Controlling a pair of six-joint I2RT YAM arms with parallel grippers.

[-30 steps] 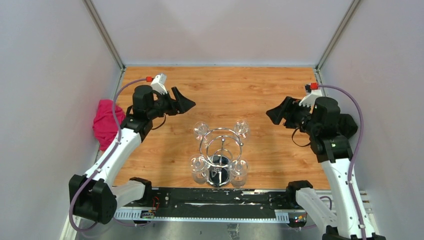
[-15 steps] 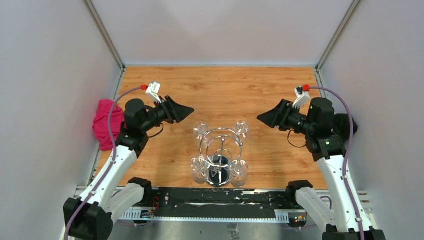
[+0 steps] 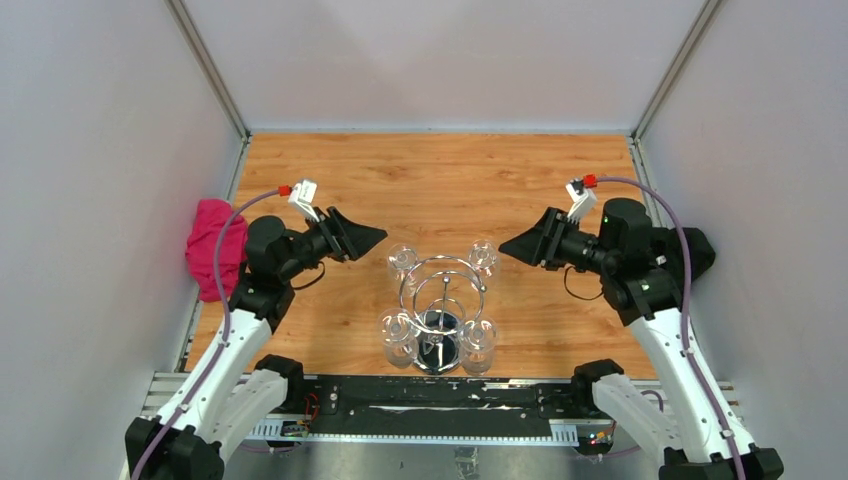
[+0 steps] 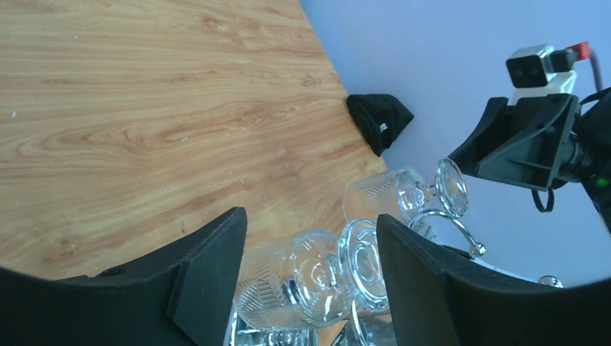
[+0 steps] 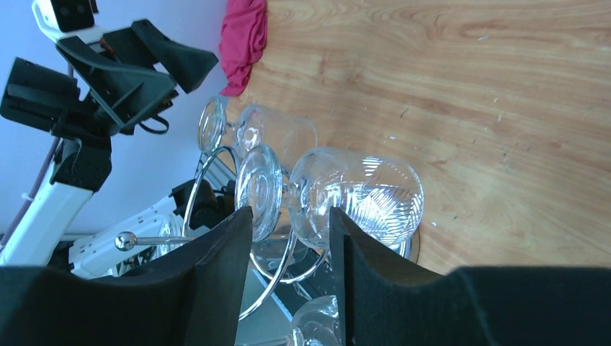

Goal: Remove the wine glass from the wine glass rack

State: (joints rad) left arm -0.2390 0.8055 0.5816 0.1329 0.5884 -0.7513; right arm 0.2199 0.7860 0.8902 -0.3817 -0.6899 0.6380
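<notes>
Left gripper [image 3: 376, 237] neared wine glass rack [image 3: 440, 312]; base apparently half hidden.

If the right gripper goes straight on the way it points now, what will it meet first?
Likely the far right wine glass on the rack: in the wrist view its stem shows between the fingers of the open right gripper. Height is hard to judge from above.

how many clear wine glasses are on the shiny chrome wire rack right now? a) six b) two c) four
c: the top view shows four clear wine glasses around the shiny chrome wire rack, two on its far side and two on its near side.
</notes>
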